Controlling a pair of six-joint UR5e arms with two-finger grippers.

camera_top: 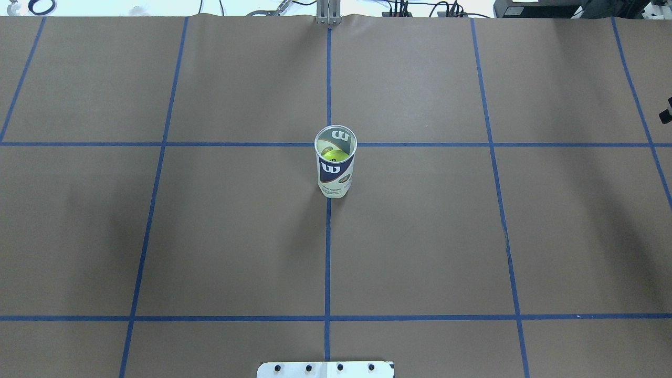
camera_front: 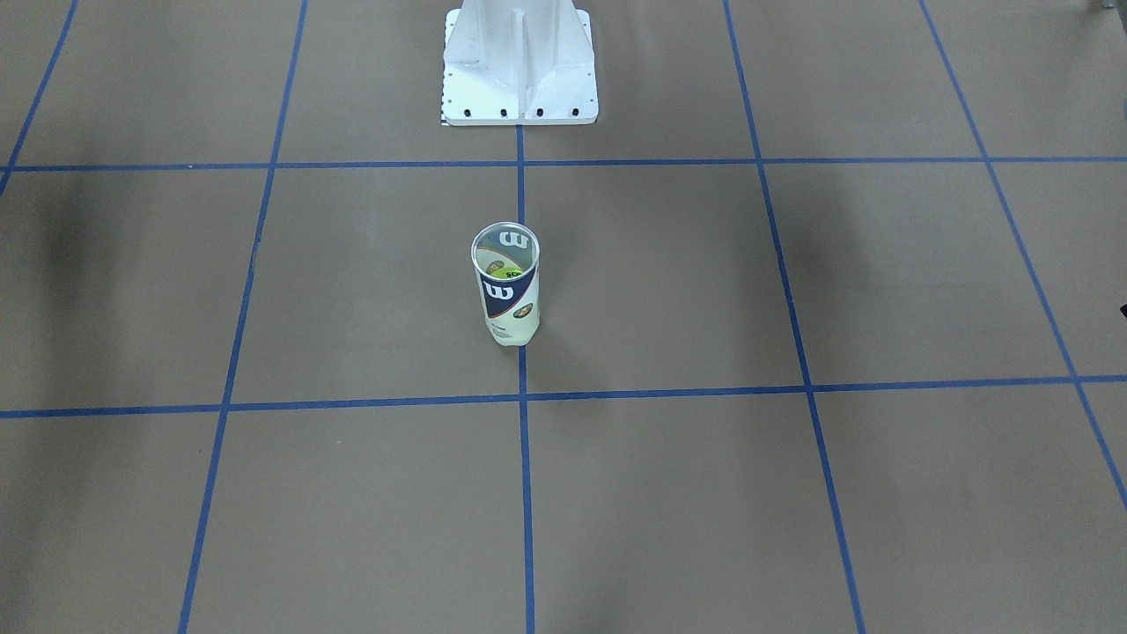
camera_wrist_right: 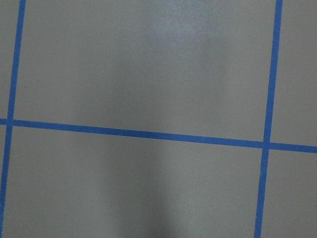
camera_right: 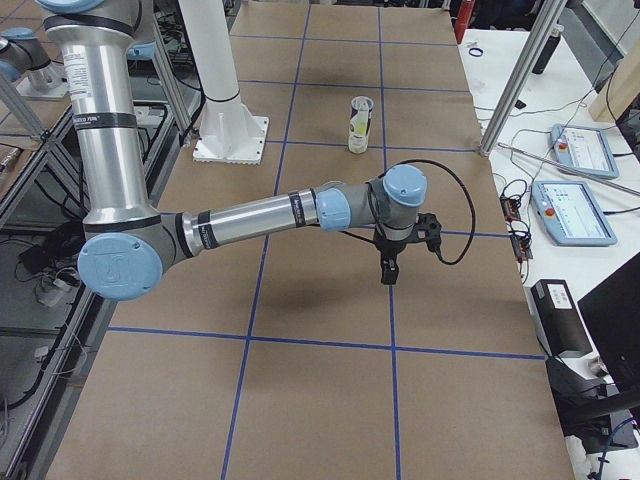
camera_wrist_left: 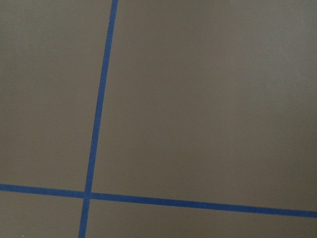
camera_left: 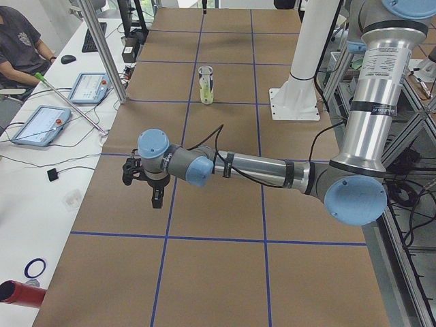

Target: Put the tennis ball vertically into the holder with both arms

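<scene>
The holder, a clear can with a white and navy label and a metal rim, stands upright on the middle of the table. It also shows in the overhead view. A yellow-green tennis ball lies inside it, below the rim. My left gripper hangs over the table's left end, far from the holder. My right gripper hangs over the right end, also far from the holder. Both point down with nothing seen in them. I cannot tell whether they are open or shut.
The white pedestal base stands at the robot's edge of the table. Blue tape lines cross the brown table cover. Side tables carry tablets and cables, and a seated person is behind one, toward the right end.
</scene>
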